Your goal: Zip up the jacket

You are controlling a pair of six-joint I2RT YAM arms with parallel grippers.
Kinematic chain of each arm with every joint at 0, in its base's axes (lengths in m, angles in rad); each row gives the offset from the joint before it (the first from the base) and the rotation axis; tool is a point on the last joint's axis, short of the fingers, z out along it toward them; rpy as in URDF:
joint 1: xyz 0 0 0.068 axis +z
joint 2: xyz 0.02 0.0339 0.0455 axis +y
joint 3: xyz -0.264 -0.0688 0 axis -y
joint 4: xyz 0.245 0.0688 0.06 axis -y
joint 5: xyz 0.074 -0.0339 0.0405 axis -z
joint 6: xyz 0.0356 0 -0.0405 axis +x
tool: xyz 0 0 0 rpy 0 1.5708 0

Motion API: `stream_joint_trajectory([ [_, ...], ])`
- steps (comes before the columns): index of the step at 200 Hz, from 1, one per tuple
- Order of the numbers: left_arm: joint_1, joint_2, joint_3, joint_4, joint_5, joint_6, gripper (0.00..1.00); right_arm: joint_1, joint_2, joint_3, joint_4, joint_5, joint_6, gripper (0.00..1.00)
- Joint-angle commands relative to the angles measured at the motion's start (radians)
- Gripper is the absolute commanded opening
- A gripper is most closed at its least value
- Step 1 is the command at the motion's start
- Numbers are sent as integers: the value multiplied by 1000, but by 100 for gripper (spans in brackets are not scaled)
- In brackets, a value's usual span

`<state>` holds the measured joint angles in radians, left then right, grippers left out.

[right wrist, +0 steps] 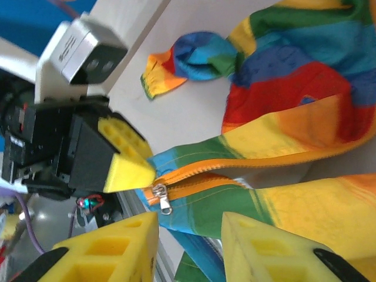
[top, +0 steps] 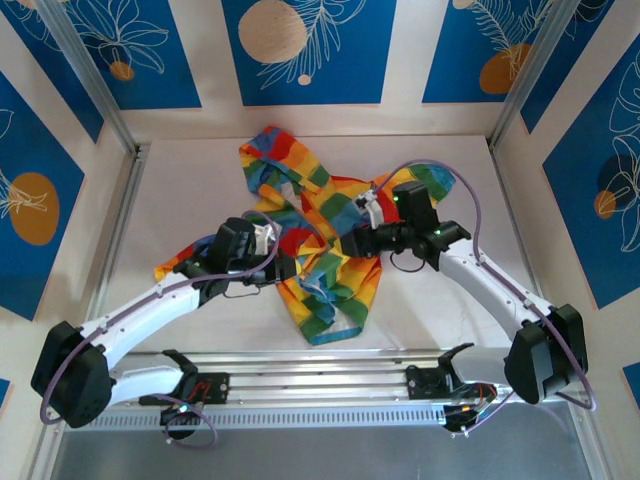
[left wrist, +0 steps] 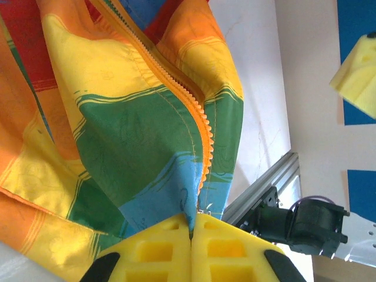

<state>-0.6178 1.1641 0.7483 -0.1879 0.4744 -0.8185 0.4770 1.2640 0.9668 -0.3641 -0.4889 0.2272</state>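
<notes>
The left arm [top: 140, 312] and right arm [top: 482, 280] wear white shells over black joint housings, each trailed by a thin purple cable [top: 479, 212]. Their jaws are bright yellow moulded blocks (square recesses sunk into the faces) on black mounts.

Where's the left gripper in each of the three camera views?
Top external: left gripper left of centre, on the jacket.
Left wrist: bottom centre, shut on the jacket.
Right wrist: middle left.
Shared landmark: the orange zipper, whose lower end it pinches.
</notes>
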Motion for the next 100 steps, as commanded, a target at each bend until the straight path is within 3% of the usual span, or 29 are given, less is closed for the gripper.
stream_joint_trajectory([
  [1,15,8,46,-65,60,62,0,100,24,31,-35,49,-98,32],
  [38,19,9,75,-127,79,107,0,271,68,11,40,188,-155,32],
  [100,23,15,93,-140,112,130,0,305,129,0,72,183,-182,33],
])
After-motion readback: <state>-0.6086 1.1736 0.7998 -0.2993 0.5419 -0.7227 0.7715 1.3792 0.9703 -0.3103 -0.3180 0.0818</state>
